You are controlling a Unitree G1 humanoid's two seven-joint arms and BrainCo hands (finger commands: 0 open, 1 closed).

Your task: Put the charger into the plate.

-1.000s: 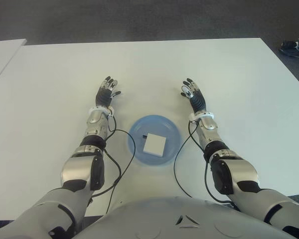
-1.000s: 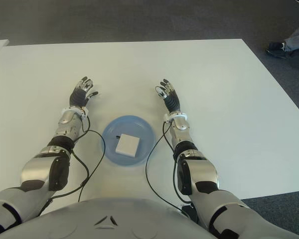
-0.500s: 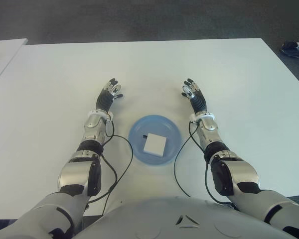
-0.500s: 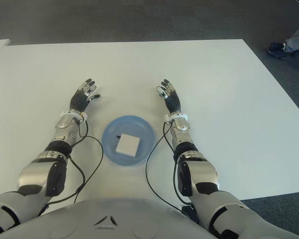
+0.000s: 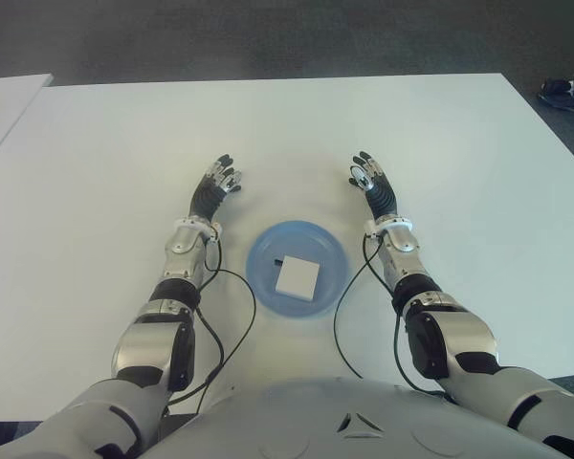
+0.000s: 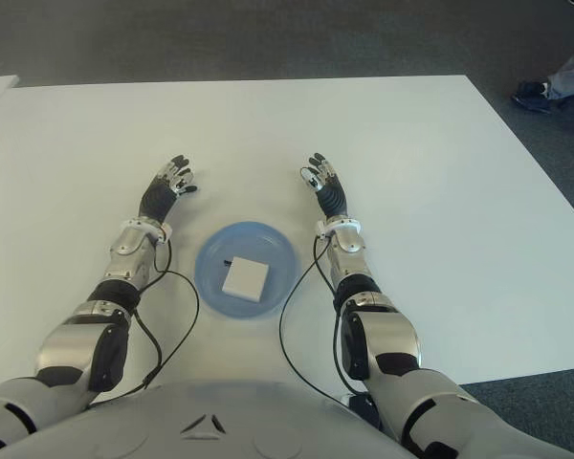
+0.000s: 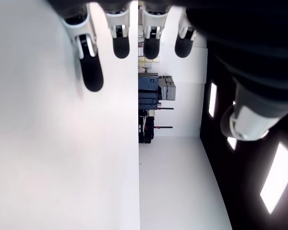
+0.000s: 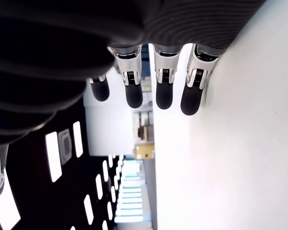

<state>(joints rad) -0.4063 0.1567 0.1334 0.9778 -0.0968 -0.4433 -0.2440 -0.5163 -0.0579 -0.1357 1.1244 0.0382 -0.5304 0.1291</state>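
Charger (image 5: 297,277) sits in the plate (image 5: 264,285) as before — left hand (image 5: 215,185), fingers spread and empty, has drifted toward 3 o'clock; right hand (image 5: 371,182) unchanged, relaxed, empty.

I see a flat white square charger (image 5: 297,277) in a round pale-blue plate (image 5: 263,260) on a plain white table (image 5: 96,143), black-fingered silver hands, dark grey floor (image 5: 268,38).

A white table (image 5: 478,143) fills the view — dark carpet (image 5: 268,38) beyond, a shoe (image 5: 558,91) at its corner.
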